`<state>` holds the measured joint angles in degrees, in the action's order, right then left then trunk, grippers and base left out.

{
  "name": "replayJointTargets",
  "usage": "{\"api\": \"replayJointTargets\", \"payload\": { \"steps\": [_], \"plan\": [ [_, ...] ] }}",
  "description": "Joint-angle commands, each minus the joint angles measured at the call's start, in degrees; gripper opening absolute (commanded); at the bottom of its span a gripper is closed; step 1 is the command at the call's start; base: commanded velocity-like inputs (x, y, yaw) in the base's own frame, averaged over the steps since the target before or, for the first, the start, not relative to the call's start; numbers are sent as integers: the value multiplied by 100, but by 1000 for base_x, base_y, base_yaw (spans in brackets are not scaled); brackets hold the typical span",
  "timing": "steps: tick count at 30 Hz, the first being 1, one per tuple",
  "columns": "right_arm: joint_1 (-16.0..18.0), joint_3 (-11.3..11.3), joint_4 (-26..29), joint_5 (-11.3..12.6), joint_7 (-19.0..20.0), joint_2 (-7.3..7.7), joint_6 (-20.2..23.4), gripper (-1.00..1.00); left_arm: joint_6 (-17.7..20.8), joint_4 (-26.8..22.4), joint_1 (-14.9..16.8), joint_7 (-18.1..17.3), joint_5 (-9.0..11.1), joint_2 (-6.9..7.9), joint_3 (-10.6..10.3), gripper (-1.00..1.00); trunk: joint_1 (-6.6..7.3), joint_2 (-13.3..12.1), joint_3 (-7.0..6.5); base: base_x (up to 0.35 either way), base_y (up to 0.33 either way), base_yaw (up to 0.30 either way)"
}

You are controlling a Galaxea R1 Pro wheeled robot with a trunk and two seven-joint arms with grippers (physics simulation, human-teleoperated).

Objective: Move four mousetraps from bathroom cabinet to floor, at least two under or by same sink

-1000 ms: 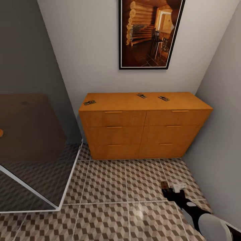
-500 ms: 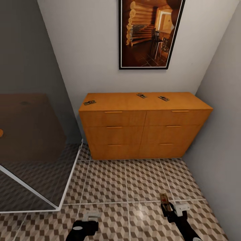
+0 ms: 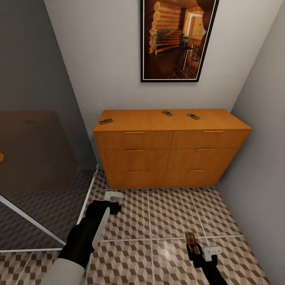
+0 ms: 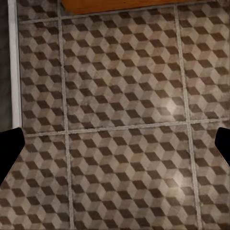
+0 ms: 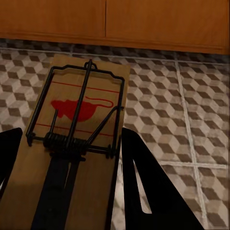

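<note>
The orange-brown cabinet (image 3: 170, 150) stands against the back wall, drawers closed, with three mousetraps on its top: one at the left corner (image 3: 106, 121), two toward the right (image 3: 168, 113) (image 3: 193, 116). A fourth mousetrap (image 5: 81, 120), red mouse print up, sits between the fingers of my right gripper (image 5: 71, 139), which is shut on it high above the cube-pattern bathroom floor (image 3: 158, 213). In the head view that gripper (image 3: 194, 248) is low at the right, trap (image 3: 190, 238) pointing toward the cabinet. My left gripper (image 3: 113, 199) is open over bare tiles, its fingers (image 4: 9, 153) wide apart. The sink is out of view.
A glass shower screen (image 3: 39, 158) with a white floor frame (image 3: 84, 206) closes off the left side. The grey side wall (image 3: 261, 166) runs close on the right. A framed picture (image 3: 178, 39) hangs above the cabinet, whose base (image 4: 120, 4) lies ahead of the left gripper.
My left arm has come up from the bottom edge and reached forward toward the cabinet's left end. The right gripper with its mousetrap has drawn back toward me. The camera has stayed still.
</note>
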<state>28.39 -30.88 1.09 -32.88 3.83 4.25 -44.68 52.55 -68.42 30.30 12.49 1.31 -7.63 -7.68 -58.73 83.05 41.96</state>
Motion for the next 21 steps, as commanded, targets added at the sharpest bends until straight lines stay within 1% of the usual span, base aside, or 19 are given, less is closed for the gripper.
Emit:
{"api": "replayJointTargets", "payload": {
  "steps": [1,4,8,14,17,21],
  "plan": [
    [-5,-49,-4,10,-32,-16,-12,-100,202,-11,193,26,18,0,-5,100,0,3,5,0,0,0],
    [-20,-49,-4,10,-213,-46,-4,-100,448,-19,702,34,18,-1,-5,100,0,3,5,0,0,0],
    [-25,-49,-4,10,-274,-57,9,-100,537,-21,1170,42,24,-29,-5,100,0,3,5,0,0,0],
    [-26,-49,-4,10,-285,-56,11,-100,568,32,1570,43,31,-75,-7,100,0,3,5,0,0,0],
    [-26,-49,-4,10,-286,-56,17,-100,575,82,1645,43,33,-75,-10,100,0,3,5,0,0,0],
    [-26,-49,-4,10,-286,-56,21,-100,585,78,1667,43,27,-56,-31,100,0,3,5,0,0,0]
  ]
}}
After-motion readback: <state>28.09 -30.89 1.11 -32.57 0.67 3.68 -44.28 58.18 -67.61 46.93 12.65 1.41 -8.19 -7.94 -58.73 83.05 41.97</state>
